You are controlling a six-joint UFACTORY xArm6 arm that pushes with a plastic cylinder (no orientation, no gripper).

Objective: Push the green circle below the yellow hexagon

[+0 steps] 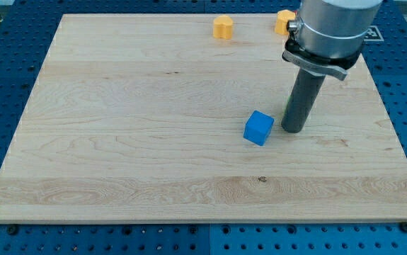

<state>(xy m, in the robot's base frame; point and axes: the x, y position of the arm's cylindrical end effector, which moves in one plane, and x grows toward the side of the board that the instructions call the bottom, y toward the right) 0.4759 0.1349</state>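
A green piece, likely the circle, shows in the camera view, mostly hidden behind my tip. Two yellow blocks sit near the view's top edge of the wooden board (118, 142). One yellow block (222, 27) stands free; its exact shape is unclear. A second yellow block (283, 21) is partly hidden behind the arm. My tip (294, 129) rests on the board right of centre, far below both yellow blocks. A blue cube (258, 128) lies just left of the tip, with a small gap between them.
The board lies on a blue perforated table (5, 241). The arm's grey body (334, 28) covers the board's top right area.
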